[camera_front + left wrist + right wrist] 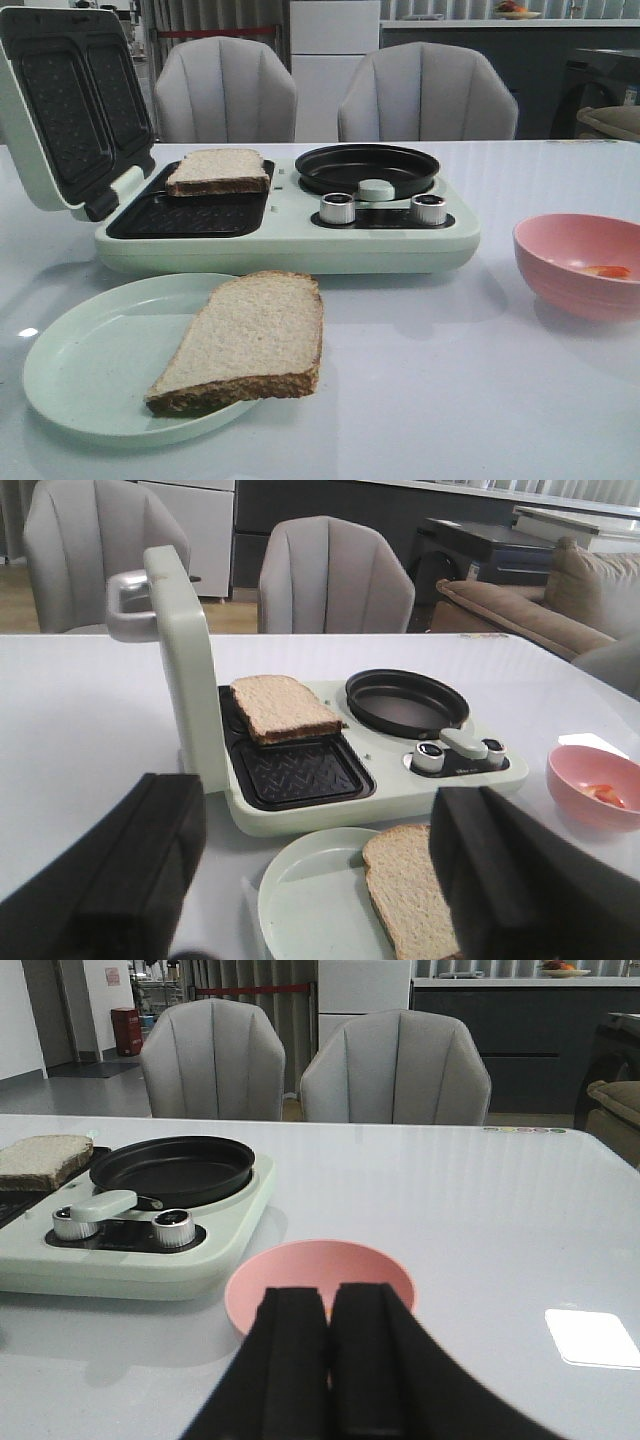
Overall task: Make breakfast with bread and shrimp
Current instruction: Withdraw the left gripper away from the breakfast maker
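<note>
One bread slice (218, 170) lies on the far grill plate of the pale green breakfast maker (300, 240). The other bread slice (250, 335) rests on a pale green plate (90, 350) in front of it. The shrimp (606, 270) lies inside the pink bowl (580, 295) at the right. In the left wrist view my left gripper (312, 825) is open above the plate (310, 900) and its bread slice (410, 885), holding nothing. My right gripper (328, 1295) is shut just before the pink bowl (300, 1270), hiding the shrimp there. Neither gripper shows in the front view.
The maker's lid (70, 110) stands open at the left. A round black pan (366, 165) sits on its right half, with two knobs (338, 208) in front. The near grill plate (190, 215) holds nothing. Two grey chairs (225, 90) stand behind the table.
</note>
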Robot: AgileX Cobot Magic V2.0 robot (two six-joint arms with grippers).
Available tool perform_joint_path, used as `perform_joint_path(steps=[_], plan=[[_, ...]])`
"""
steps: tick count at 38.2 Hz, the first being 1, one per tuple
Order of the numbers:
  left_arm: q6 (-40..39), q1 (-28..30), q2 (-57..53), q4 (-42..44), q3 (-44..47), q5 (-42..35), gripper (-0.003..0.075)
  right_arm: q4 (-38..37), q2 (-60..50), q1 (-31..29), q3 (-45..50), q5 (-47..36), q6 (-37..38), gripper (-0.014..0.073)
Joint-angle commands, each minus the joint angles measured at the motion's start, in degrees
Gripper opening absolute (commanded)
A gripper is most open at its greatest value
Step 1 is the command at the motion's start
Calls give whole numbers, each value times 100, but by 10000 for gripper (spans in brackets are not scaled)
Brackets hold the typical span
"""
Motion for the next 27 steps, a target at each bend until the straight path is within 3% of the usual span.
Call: perform_joint_path(steps=[1,18,23,27], plan=[[-3,-121,71,-45,-18,-579,529,-63,-106,-27,-34,-486,7,143],[-3,-135,71,-33,31,-583,529,-63,-107,-27,-34,-515,7,143],[-3,-135,71,-33,31,-583,529,10,-107,-27,-84,-1057,19,143],[-3,-135,71,-33,31,-583,529,11,-78,-16,-459,-1043,19,143]])
